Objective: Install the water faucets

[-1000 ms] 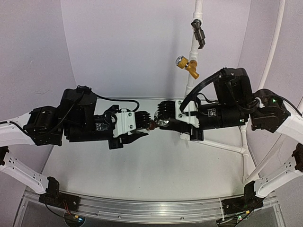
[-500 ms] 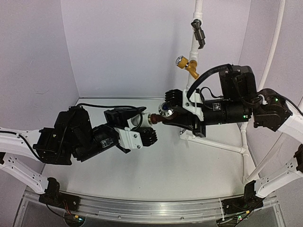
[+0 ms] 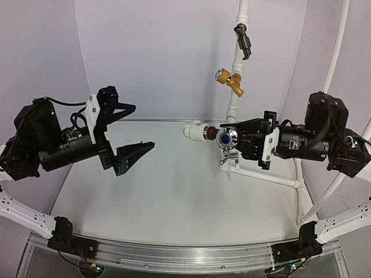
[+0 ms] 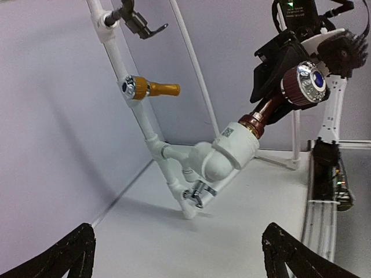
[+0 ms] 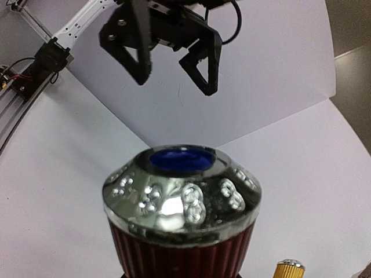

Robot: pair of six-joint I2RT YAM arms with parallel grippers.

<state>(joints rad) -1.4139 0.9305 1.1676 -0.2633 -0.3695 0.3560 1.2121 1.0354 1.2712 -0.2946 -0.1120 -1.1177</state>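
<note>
While R gripper (image 3: 242, 139) clamps faucet (image 3: 225, 138), L gripper (image 3: 144, 125) wide, elbow (image 4: 223, 162) label (image 4: 227, 132) visible L-wrist only.

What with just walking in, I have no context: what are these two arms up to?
The right gripper holds a reddish faucet, a white elbow fitting on its stem, in the air near the white pipe frame. The left gripper is wide open and empty, off to the left. A brass valve and a dark valve already sit on the frame's upright pipe.

free: mid table (image 3: 174, 197) | blocked: white pipe frame (image 3: 233, 105) far right; faucet (image 3: 225, 138) held before it
</note>
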